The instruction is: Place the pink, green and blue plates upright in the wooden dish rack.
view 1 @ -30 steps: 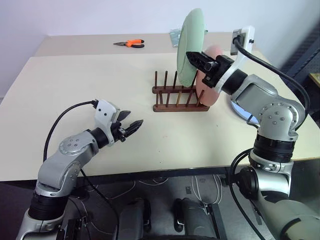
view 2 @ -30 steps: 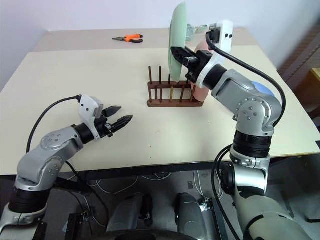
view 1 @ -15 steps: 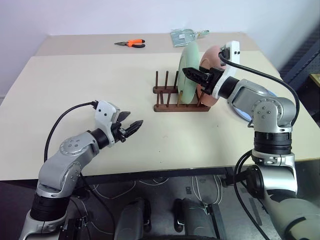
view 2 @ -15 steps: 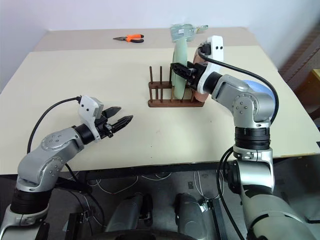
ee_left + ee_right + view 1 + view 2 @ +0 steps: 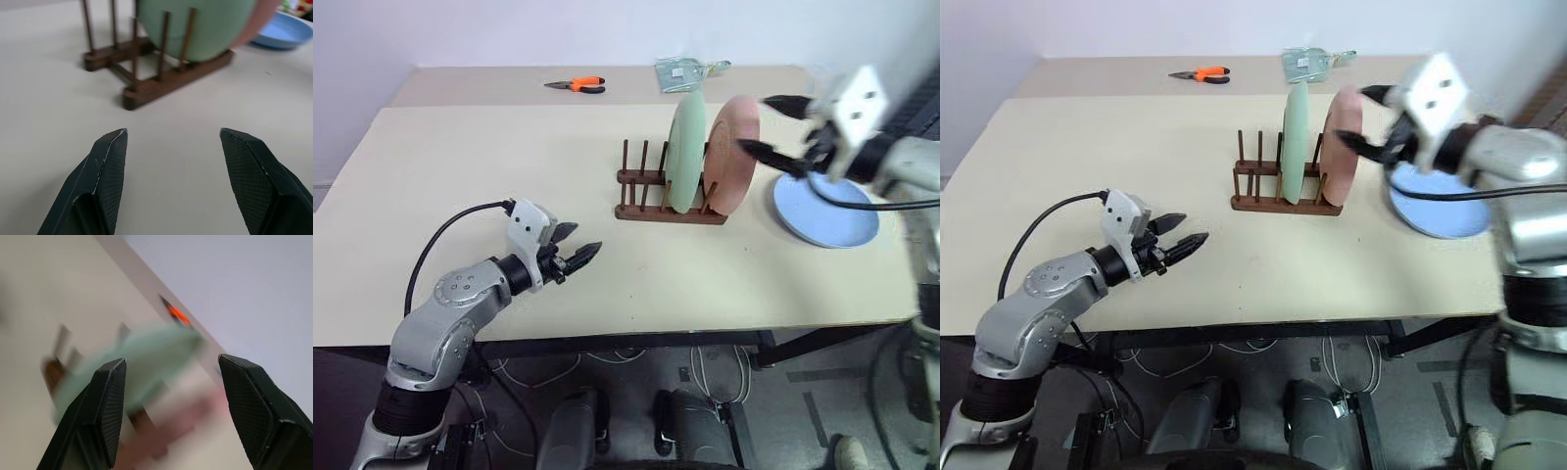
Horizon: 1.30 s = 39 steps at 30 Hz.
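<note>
The green plate (image 5: 686,152), held high above the rack a second ago, now stands upright in the wooden dish rack (image 5: 668,191), and the right claw (image 5: 773,123) has let go and swung off to the right, its fingers apart and empty, above the blue plate (image 5: 825,211). The rack sits mid-worktop, to the left of that claw and well beyond the left claw (image 5: 576,251), which hovers near the front edge with its fingers apart, holding nothing. The rack is dark brown, two rails with thin upright pegs. Two plates stand in it: the green one and, just right of it, the pink plate (image 5: 734,157). One blue plate lies flat on the worktop (image 5: 489,157) to the right. Orange-handled pliers (image 5: 576,85) lie at the far edge.
</note>
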Tool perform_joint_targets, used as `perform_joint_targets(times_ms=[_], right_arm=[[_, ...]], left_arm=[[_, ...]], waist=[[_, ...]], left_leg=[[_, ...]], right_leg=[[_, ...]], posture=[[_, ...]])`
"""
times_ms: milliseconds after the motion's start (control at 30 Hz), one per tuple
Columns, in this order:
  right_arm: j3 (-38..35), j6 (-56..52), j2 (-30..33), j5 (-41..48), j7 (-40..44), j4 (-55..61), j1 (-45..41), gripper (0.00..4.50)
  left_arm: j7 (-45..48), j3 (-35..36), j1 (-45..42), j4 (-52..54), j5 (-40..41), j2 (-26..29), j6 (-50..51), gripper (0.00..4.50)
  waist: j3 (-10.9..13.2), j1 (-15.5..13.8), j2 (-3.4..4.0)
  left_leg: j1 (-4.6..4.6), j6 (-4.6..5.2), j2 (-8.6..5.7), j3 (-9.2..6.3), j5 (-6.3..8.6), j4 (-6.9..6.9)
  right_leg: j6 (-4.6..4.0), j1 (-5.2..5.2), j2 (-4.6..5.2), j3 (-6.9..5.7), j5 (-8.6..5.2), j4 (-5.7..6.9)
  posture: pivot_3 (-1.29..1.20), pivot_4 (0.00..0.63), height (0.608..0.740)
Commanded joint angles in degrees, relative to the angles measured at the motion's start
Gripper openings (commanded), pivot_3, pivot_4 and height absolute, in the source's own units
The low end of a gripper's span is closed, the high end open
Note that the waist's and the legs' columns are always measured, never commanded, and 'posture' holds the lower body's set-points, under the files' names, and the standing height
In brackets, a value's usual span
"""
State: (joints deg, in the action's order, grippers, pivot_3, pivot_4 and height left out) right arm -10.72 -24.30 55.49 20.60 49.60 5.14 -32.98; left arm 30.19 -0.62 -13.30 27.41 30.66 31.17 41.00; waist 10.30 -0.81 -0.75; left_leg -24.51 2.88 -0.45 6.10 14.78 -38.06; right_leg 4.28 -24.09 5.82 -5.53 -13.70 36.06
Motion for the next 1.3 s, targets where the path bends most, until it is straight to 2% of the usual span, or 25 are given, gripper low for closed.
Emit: perform_joint_targets(times_ms=[33, 200, 500, 600, 733, 767, 933, 1000, 1067, 1167, 1267, 1300], right_arm=[[-1.6, 0.0, 3.9, -2.9, 2.6, -0.4, 9.2, 3.03], [4.3, 4.9, 2.0, -12.0, -2.4, -8.0, 14.9, 3.03], [15.2, 18.9, -4.4, -28.4, -14.9, -35.1, 4.9, 3.03], [16.5, 23.4, -5.2, -30.8, -16.9, -41.0, 2.0, 2.23], [15.3, 25.1, -6.5, -30.6, -18.1, -42.2, -0.7, 0.33], [14.8, 25.2, -6.8, -30.4, -18.4, -41.7, -1.1, 0.05], [9.3, 26.3, -6.7, -29.6, -25.1, -31.0, -7.4, 0.05], [7.4, 26.3, -7.2, -28.3, -26.0, -26.7, -10.5, 0.05], [5.0, 23.8, -9.4, -23.4, -24.6, -21.0, -14.2, 0.05], [2.8, 16.2, -14.3, -11.3, -19.3, -9.6, -19.2, 0.05], [1.9, 1.2, -19.5, 5.0, -15.2, 2.6, -19.9, 0.05], [1.5, -4.3, -22.3, 11.9, -16.2, 6.3, -20.0, 0.05]], left_arm=[[2.1, -1.8, -1.9, 2.2, 1.6, -1.3, -0.1, 3.09], [3.4, -4.1, -4.5, 1.1, 1.5, -2.9, 0.1, 3.09], [2.5, -4.0, -4.6, 1.3, 0.5, -2.7, 0.1, 3.09], [1.8, -3.9, -4.0, 1.7, -0.2, -2.5, 0.0, 3.09], [1.2, -3.6, -3.4, 2.2, -0.2, -2.5, 0.1, 3.09], [1.2, -3.5, -3.2, 2.4, -0.2, -2.5, 0.1, 3.09], [0.9, -3.1, -2.7, 1.8, -0.9, -1.9, -0.2, 3.09], [1.0, -3.1, -2.8, 1.1, -1.4, -1.5, -0.7, 3.09], [1.2, -3.0, -3.0, 0.4, -1.8, -1.5, -1.2, 3.09], [1.3, -3.0, -3.4, -1.0, -2.8, -1.8, -2.0, 3.09], [1.4, -3.0, -3.5, -1.6, -3.4, -2.1, -2.8, 3.09], [1.4, -3.0, -3.5, -1.7, -3.5, -2.2, -3.0, 3.09]], waist=[[0.0, 0.0, -0.01], [0.0, 0.7, 0.28], [0.0, 0.7, 0.33], [0.0, 0.5, 0.33], [0.0, 0.4, 0.33], [0.0, 0.3, 0.34], [0.1, 0.9, 0.63], [0.2, 1.4, 0.82], [0.2, 1.5, 0.82], [0.2, 1.5, 0.82], [0.2, 1.4, 0.78], [0.2, 1.3, 0.76]], left_leg=[[0.01, 0.01, 0.00, 0.00, 0.00, 0.00], [0.07, 0.00, 0.01, 0.03, -0.01, -0.02], [0.08, -0.02, 0.02, 0.05, -0.03, -0.11], [0.11, -0.02, 0.02, 0.03, -0.03, -0.13], [0.11, -0.02, 0.02, 0.03, -0.03, -0.14], [0.11, -0.02, 0.02, 0.02, -0.03, -0.14], [0.11, -0.03, 0.03, 0.02, -0.04, -0.14], [0.11, -0.07, 0.03, 0.03, -0.06, -0.14], [0.11, -0.11, 0.06, 0.02, -0.08, -0.08], [0.11, -0.15, 0.13, 0.00, -0.09, -0.05], [0.11, -0.14, 0.14, 0.00, -0.09, -0.07], [0.11, -0.13, 0.14, -0.02, -0.09, -0.07]], right_leg=[[0.00, 0.01, 0.02, 0.00, 0.00, -0.01], [-0.01, 0.01, 0.01, 0.03, 0.00, 0.06], [0.01, 0.06, -0.12, 0.05, 0.00, 0.07], [0.03, 0.12, -0.15, 0.05, -0.02, 0.05], [0.04, 0.15, -0.14, 0.05, -0.01, 0.03], [0.04, 0.15, -0.14, 0.05, -0.01, 0.04], [0.04, 0.13, -0.13, 0.05, -0.01, 0.06], [0.04, 0.10, -0.14, 0.06, -0.01, 0.09], [0.03, 0.08, -0.18, 0.06, -0.02, 0.09], [0.02, 0.07, -0.25, 0.05, -0.02, 0.08], [0.02, 0.08, -0.24, 0.05, -0.01, 0.10], [0.01, 0.10, -0.22, 0.04, -0.01, 0.10]], posture=[[0.00, 0.150, 0.740], [0.00, 0.150, 0.740], [0.00, 0.150, 0.740], [0.00, 0.150, 0.740], [0.00, 0.150, 0.740], [0.00, 0.150, 0.740], [0.00, 0.150, 0.740], [0.00, 0.150, 0.740], [0.00, 0.150, 0.740], [0.00, 0.150, 0.740], [0.00, 0.150, 0.740], [0.00, 0.150, 0.740]])
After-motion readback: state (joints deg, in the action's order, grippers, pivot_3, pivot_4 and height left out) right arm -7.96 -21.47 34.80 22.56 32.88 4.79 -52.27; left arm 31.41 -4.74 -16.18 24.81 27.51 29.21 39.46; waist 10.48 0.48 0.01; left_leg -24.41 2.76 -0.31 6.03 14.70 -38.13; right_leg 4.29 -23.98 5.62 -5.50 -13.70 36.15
